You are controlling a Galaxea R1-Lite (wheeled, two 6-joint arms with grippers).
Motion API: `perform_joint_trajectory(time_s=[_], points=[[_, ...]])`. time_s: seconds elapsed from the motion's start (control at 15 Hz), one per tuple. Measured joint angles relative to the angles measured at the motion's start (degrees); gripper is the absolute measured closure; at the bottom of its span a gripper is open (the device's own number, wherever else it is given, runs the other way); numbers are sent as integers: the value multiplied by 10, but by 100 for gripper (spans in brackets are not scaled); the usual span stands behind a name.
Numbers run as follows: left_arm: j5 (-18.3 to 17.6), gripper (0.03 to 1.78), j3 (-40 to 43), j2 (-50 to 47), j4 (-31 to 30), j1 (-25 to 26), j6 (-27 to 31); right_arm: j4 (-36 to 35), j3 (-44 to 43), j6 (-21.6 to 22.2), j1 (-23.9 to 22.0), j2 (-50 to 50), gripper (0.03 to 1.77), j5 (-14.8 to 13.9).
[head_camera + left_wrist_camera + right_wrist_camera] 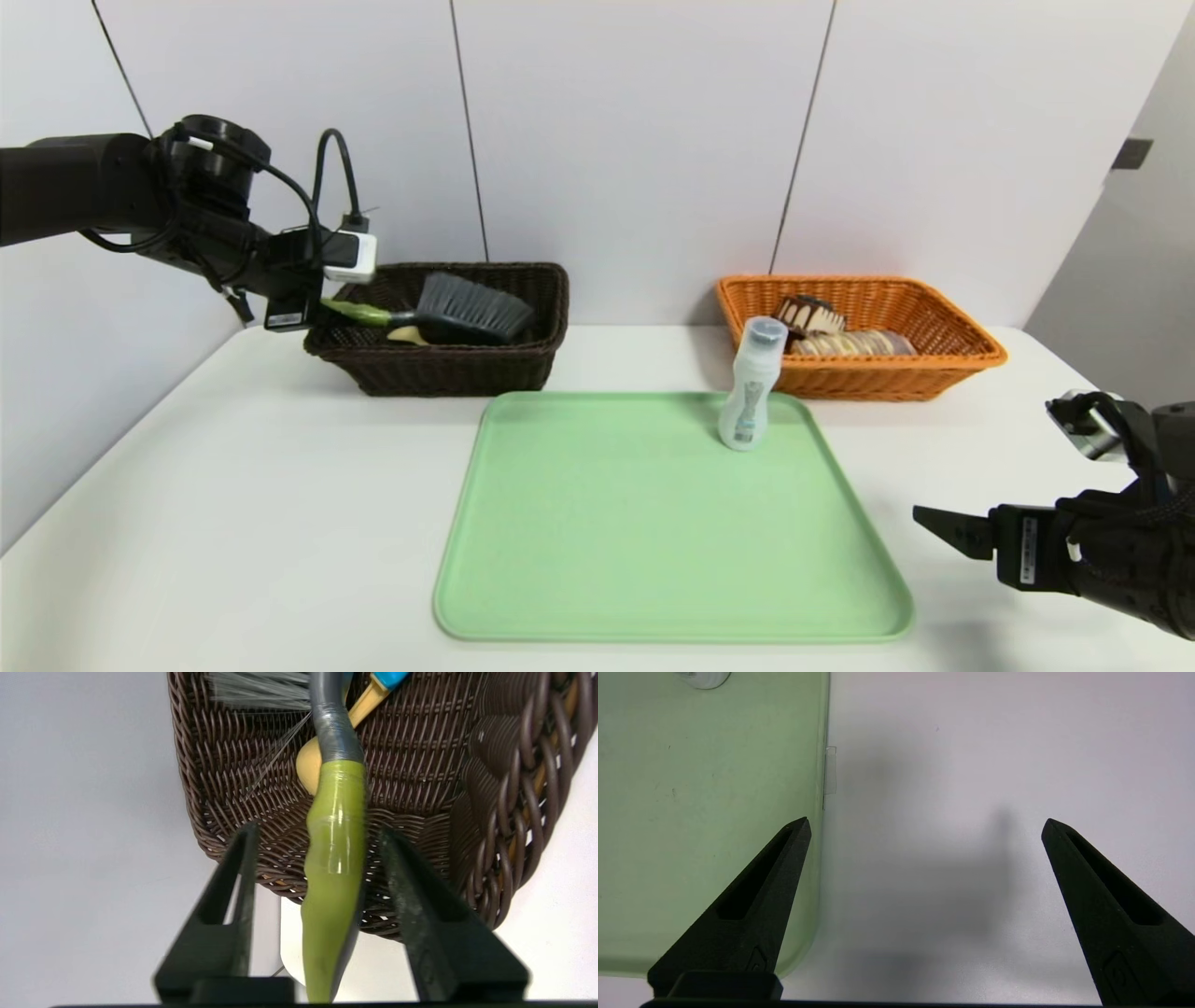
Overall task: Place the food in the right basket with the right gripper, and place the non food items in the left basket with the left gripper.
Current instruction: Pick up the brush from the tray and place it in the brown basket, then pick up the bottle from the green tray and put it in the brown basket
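A white table [233, 485] fills the lower part of the head view, its matte top evenly lit with soft shadows. Behind it, from nine to three o'clock, stands a pale grey panelled wall [635, 140] split by thin dark seams. At two o'clock a grey side wall [1134, 271] angles in, carrying a small dark fitting [1131, 153].

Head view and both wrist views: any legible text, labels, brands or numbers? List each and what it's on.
None can be read.
white bottle: printed label, too small and blurred to read.
right gripper: white label on its body, print too small.
left gripper: white label low on its body in the head view, unreadable.
tray, both baskets: no text visible.
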Motion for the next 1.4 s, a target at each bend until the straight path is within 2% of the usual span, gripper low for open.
perform_joint_trajectory(time_s=[0.33,0.53,0.67,0.87,1.07,1.2,1.33,1.4], points=[[-6,51,-5,-8,0,0,-18,0,3,0,0,4,9,1],[-48,38,-5,-42,22,-16,-101,-6,2,1,0,6,9,1],[-79,32,-3,-72,58,-38,-209,-36,1,-4,1,7,9,2],[-101,25,-2,-113,137,-76,-413,-114,0,-3,12,7,9,7],[-170,20,-3,-147,170,-94,-649,-152,1,1,60,9,9,20],[-198,18,3,-181,178,-98,-786,-156,3,-2,89,14,9,23],[-188,17,24,-220,181,-98,-845,-163,-10,-7,102,18,9,22],[-167,16,41,-241,182,-98,-855,-165,-19,-4,112,20,9,23]])
